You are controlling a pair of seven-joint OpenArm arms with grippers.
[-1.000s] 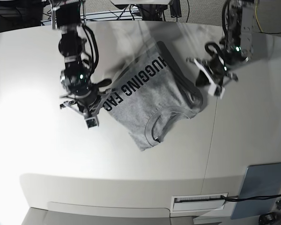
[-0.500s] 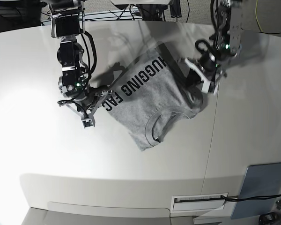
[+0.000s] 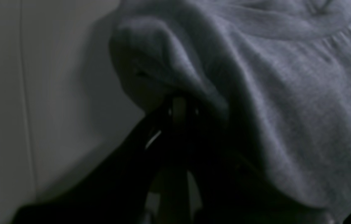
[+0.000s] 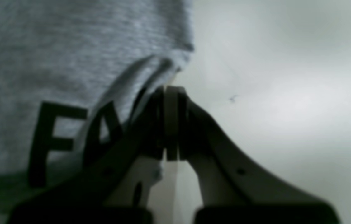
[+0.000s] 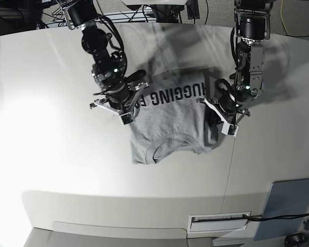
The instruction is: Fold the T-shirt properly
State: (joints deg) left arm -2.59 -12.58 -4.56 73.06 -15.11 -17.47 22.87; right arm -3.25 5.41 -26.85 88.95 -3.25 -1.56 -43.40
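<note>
The light grey T-shirt (image 5: pixel 167 118) lies rumpled at the middle of the white table (image 5: pixel 41 154), its black lettering facing up and its crew neck toward the front. On the left of the base view my right gripper (image 5: pixel 124 114) is shut at the T-shirt's edge; the right wrist view shows the closed tips (image 4: pixel 171 91) against the cloth beside the letters. On the right, my left gripper (image 5: pixel 219 121) is shut on the other side, where the left wrist view shows T-shirt cloth (image 3: pixel 287 93) draped over the closed tips (image 3: pixel 178 102).
A flat blue-grey panel (image 5: pixel 287 206) lies at the front right corner. A white slotted strip (image 5: pixel 219 221) sits in the table's front edge. A seam (image 5: pixel 232 164) runs down the table right of the shirt. Cables hang behind the far edge.
Both arms swung inward, dragging and turning the shirt. The lettering now runs nearly level, and the shirt sits lower and more square between the two grippers.
</note>
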